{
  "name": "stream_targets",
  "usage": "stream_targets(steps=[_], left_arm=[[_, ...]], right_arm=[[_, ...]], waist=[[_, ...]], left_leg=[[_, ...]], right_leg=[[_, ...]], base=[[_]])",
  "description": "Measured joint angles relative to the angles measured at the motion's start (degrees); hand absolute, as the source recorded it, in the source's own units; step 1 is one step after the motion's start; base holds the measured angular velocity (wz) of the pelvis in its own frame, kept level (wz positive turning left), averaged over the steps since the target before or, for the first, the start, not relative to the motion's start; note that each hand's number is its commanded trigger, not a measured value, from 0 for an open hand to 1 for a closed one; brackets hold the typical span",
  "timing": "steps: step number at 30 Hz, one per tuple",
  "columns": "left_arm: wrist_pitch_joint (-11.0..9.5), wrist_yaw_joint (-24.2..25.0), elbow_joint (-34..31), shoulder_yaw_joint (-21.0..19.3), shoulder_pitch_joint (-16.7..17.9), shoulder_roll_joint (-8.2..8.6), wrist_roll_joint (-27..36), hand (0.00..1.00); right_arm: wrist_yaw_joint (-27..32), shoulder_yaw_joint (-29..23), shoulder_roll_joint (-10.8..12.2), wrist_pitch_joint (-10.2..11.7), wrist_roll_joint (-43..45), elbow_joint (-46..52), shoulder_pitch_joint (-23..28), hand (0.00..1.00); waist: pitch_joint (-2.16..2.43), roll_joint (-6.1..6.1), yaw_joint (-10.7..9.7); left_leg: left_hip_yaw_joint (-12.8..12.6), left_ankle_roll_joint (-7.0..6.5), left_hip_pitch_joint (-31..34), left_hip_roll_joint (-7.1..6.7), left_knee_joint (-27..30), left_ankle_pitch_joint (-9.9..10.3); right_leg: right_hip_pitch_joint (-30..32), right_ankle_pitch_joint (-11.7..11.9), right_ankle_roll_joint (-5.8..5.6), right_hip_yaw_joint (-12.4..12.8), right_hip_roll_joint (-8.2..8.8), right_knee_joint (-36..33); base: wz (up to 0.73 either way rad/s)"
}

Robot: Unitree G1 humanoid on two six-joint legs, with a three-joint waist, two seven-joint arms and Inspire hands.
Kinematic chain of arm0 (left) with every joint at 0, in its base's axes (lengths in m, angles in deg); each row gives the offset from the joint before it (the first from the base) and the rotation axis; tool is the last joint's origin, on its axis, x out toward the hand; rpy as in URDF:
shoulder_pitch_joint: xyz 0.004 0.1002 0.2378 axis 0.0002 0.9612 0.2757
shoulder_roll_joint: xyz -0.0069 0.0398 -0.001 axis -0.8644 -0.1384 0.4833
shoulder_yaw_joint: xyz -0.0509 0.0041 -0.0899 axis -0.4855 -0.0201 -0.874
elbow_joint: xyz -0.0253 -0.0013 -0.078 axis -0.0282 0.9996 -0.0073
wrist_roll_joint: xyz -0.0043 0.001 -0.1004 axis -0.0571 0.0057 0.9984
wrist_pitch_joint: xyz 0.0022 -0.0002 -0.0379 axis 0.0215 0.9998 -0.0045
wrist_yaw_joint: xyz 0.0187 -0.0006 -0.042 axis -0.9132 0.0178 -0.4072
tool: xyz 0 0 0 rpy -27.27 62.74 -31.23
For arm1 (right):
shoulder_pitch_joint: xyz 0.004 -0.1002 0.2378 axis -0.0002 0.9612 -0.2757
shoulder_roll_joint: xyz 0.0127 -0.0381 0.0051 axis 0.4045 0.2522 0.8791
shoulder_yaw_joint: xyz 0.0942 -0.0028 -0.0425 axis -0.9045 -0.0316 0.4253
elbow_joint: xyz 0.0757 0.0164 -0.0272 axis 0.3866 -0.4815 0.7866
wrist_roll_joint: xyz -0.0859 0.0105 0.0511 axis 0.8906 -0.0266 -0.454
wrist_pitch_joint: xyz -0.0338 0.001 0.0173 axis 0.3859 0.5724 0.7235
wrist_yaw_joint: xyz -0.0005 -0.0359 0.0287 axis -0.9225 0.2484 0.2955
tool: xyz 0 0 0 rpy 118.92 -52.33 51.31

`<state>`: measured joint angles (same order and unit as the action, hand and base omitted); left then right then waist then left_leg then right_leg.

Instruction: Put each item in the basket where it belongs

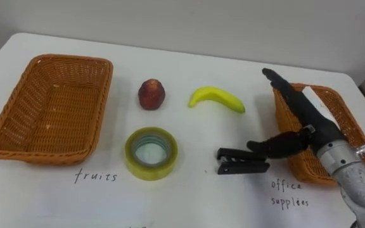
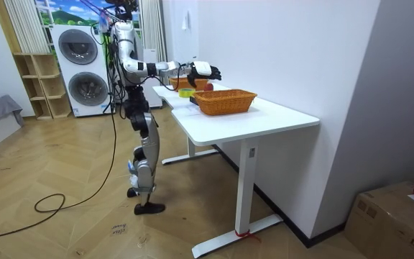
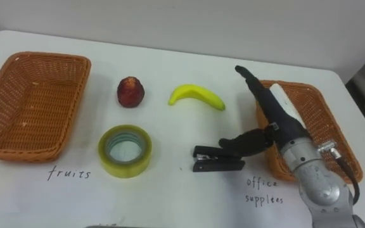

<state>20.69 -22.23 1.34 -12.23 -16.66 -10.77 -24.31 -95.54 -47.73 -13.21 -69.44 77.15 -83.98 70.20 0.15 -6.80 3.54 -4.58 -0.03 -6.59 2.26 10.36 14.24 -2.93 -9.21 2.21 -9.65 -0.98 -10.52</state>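
Holds the right hand [image 1: 301, 115] released, fingers straight, thumb close to the black stapler [image 1: 242, 161], lying on the table [image 1: 195, 63] just beside the office supplies basket [image 1: 306, 170]. Better to lower first, then clasp its middle.

**Warm wicker, bright fruit, white surface**

The surface [image 1: 189, 202] is plain white, with dark handwritten words at seven and four o'clock. The left basket [image 1: 103, 95] at nine o'clock and the right basket [image 1: 347, 107] at three are both orange-brown with a tight woven pattern. The round fruit [image 1: 151, 94] is mottled dark red, and the banana [image 1: 217, 98] is plain yellow. The tape roll [image 1: 151, 152] is translucent yellow-green. The stapler [image 1: 242, 161] is black. The right hand [image 1: 314, 125] has black fingers [image 1: 284, 85] and a silver-grey wrist.
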Motion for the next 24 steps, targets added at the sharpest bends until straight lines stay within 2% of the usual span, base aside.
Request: stream_targets(steps=[7, 13, 19, 24], left_arm=[[0.03, 0.00, -0.08, -0.11, 0.04, -0.03, -0.01, 0.00], [0.36, 0.00, -0.08, -0.04, 0.02, -0.34, 0.00, 0.00], [0.99, -0.18, -1.73, -0.05, 0.17, -0.48, -0.01, 0.00], [1.01, -0.25, -2.35, -0.05, 0.08, -0.52, -0.02, 0.00]], right_arm=[[-5.47, -0.05, 0.00, -1.99, 4.47, -0.35, 0.00, 0.00], [-9.64, 0.01, 0.02, -4.20, 5.20, -0.36, 0.03, 0.00], [-12.57, 0.48, 0.03, -5.15, 5.17, -0.37, 1.62, 0.00], [-14.24, 2.24, 0.02, -6.11, 5.20, -0.37, 1.63, 0.00]], waist=[[-0.25, -0.77, -0.03], [-0.33, -0.78, 0.13], [-0.36, -0.81, 1.93], [-0.43, -0.98, 2.60]], left_leg=[[0.01, 0.00, -0.05, 0.03, -0.12, 0.00], [-0.08, 0.00, -0.07, 0.00, -0.12, 0.00], [-0.13, 0.00, -0.14, 0.00, -0.04, 0.00], [-0.13, 0.00, -0.08, 0.00, -0.06, 0.00]], right_leg=[[-0.02, 0.03, -0.02, 0.00, 0.01, 0.00], [-0.02, 0.06, -0.03, -0.01, 0.05, -0.03], [-0.04, 0.10, 0.03, 0.10, 0.02, -0.04], [-0.01, 0.09, 0.03, 0.16, 0.00, 0.08]], base=[[0.00], [0.00], [0.00], [0.00]])
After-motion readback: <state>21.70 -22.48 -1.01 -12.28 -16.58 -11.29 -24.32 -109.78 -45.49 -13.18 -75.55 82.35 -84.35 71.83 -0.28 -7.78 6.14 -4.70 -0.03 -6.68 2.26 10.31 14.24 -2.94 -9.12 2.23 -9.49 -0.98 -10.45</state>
